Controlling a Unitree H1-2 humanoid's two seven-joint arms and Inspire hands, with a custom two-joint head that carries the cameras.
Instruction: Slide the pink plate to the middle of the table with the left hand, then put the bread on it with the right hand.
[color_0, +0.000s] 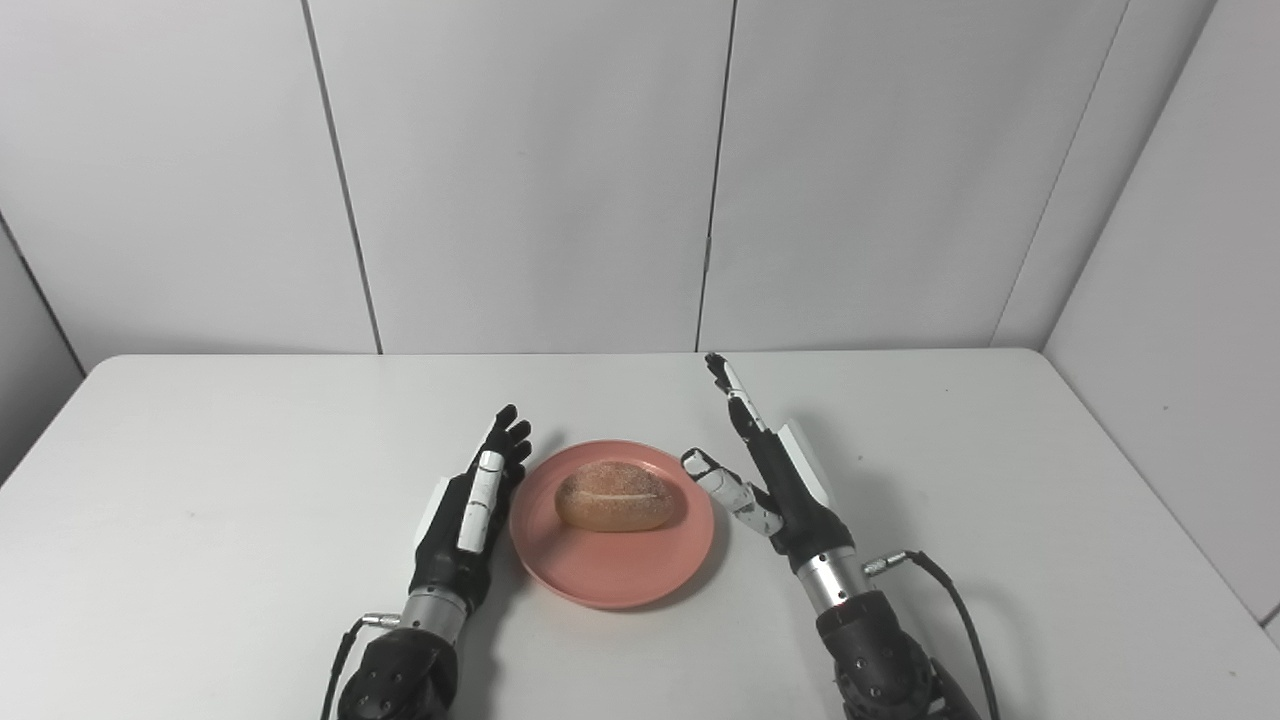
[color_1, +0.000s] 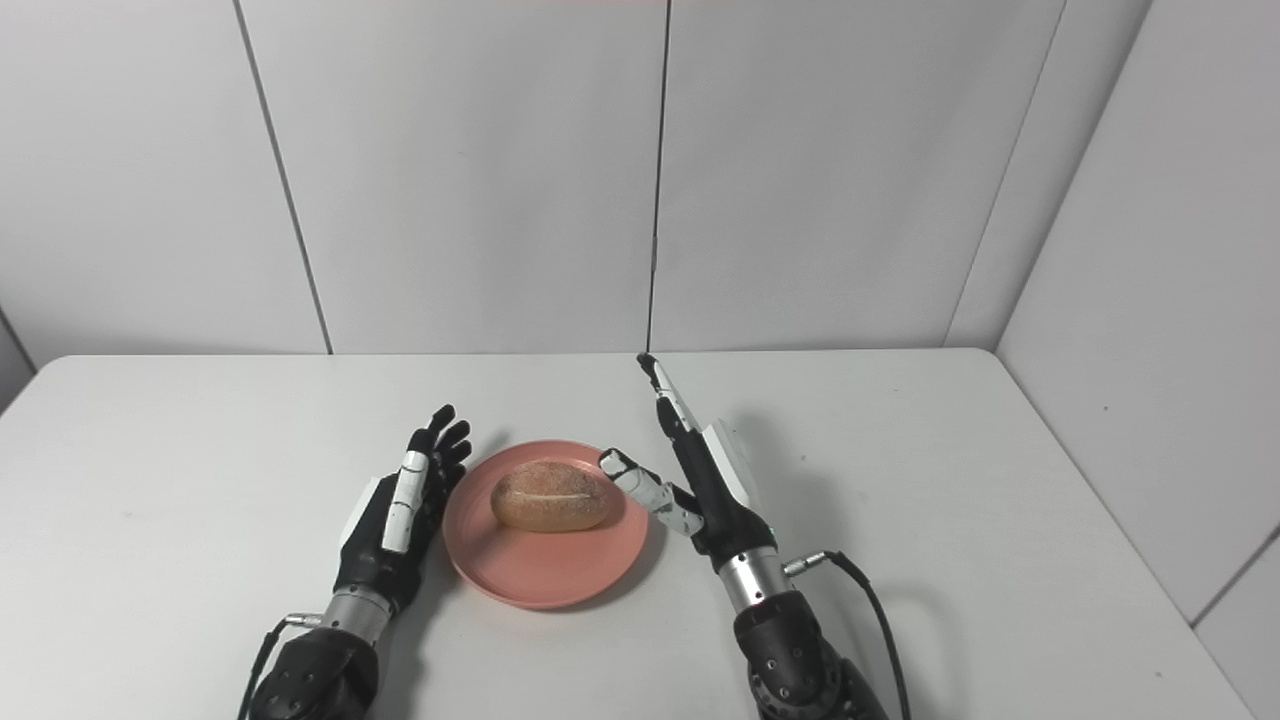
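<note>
Pink plate (color_0: 612, 575) holding bread (color_0: 614, 497) sits between both empty robot hands.

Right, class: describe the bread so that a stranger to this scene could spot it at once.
Start at the white table and find the pink plate between the two robot hands. The bread lies on that plate: an oval, golden-brown roll, the only food in sight.

Plate (color_0: 612, 570) flanked by hands (both sides); table (color_0: 250, 480) bare elsewhere.
</note>
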